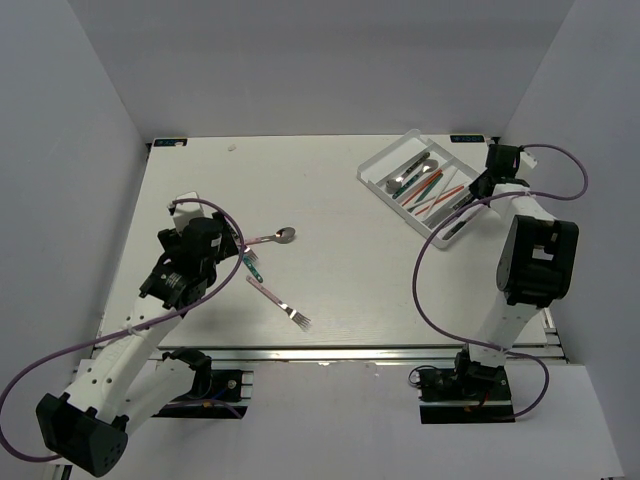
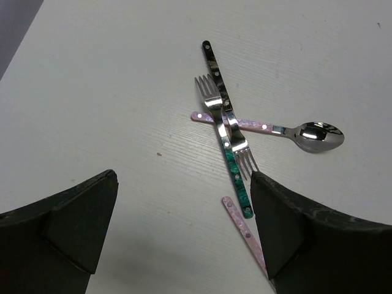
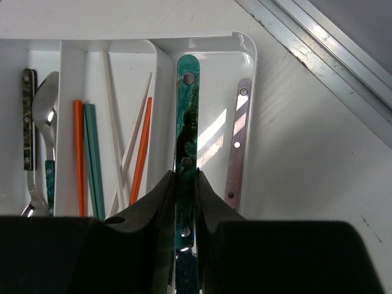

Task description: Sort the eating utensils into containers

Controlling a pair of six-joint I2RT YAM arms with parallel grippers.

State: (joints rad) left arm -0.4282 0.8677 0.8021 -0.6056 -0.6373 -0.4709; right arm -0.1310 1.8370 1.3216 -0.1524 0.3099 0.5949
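Utensils (image 2: 226, 142) lie in 2 places. Over the whitish, smooth plastic tray (image 3: 208, 38), the right gripper (image 3: 186, 184) pinches a teal marbled handle (image 3: 186, 122) with 3 rivets. It runs along the end compartment beside a slim pink riveted handle (image 3: 237, 147). The next compartment holds thin orange, teal and white sticks (image 3: 78, 153). Above the matte white table (image 2: 92, 92), the left gripper (image 2: 184, 239) hangs spread, holding nothing. Near it, a teal-handled fork (image 2: 236, 174) and a dark-handled fork (image 2: 214, 67) cross over a pink-handled spoon (image 2: 318, 136) with a glossy bowl.

Head of teal-handled utensil (image 3: 186, 122) hidden behind right gripper (image 3: 185, 181); pink handle (image 2: 244, 228) partly hidden behind left gripper (image 2: 184, 184).
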